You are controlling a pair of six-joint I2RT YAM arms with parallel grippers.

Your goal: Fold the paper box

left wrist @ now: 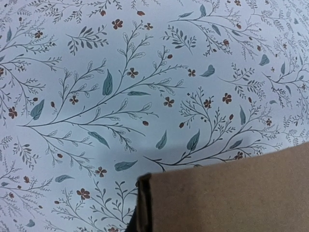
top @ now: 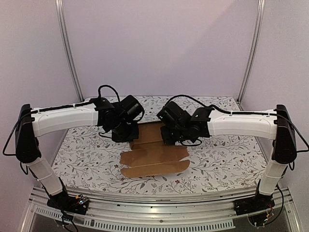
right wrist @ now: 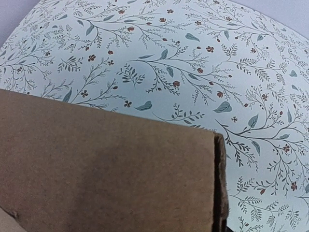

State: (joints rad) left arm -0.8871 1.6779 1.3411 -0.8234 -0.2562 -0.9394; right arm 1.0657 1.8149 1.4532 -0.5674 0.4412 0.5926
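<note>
Brown corrugated cardboard, the paper box lies mid-worktop mostly flat, only its far edge raised, so folding looks barely begun; neither tool's opening or hold can be told.

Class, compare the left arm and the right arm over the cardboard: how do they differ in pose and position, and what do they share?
The left arm reaches in from the left side; the right arm reaches in from the right, a mirrored pose. The left arm's wrist sits over the paper box's far left corner, the right arm's over its far right corner. Both are white with black wrists, and neither wrist view shows fingers.
</note>
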